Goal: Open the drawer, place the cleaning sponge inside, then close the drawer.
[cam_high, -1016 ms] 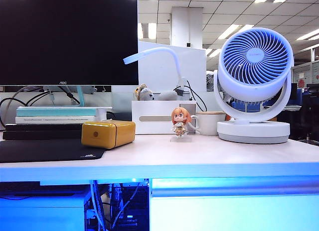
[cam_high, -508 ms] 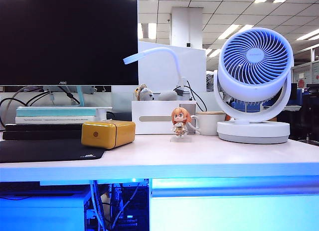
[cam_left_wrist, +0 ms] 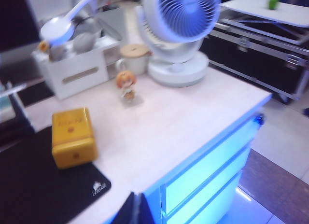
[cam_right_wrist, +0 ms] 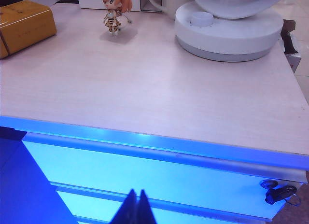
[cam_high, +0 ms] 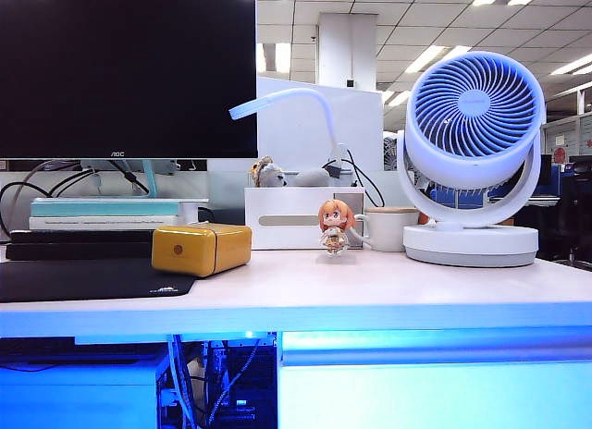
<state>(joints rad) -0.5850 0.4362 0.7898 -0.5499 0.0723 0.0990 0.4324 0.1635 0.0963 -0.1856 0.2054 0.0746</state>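
**Drawer shut, both grippers closed and empty off the desk edge**

Seen from the front: a pale desk (cam_high: 388, 290) carrying a golden-yellow box (cam_high: 201, 248), a small figurine (cam_high: 335, 227), a white mug (cam_high: 388, 228) and a large white fan (cam_high: 472, 152), with a dark monitor (cam_high: 125, 73) behind and a black mat (cam_high: 83, 279) on the left. No arm visible in this view.

Below the desktop on the right, the drawer (cam_high: 435, 392): a wide flat front lit blue, flush with the cabinet, closed. In the right wrist view, the same drawer (cam_right_wrist: 145, 173) directly under the desk edge, a second front beneath it and a key in a lock (cam_right_wrist: 280, 192) at one end.

Right gripper (cam_right_wrist: 136, 207) in front of the drawer face, apart from it, fingertips pressed together, nothing held. Left gripper (cam_left_wrist: 135, 209) above and off the desk's front corner near the mat (cam_left_wrist: 43, 185), looking down across the desktop; fingertips likewise together, nothing between them.

Cleaning sponge not visible in any view; whereabouts impossible to tell.
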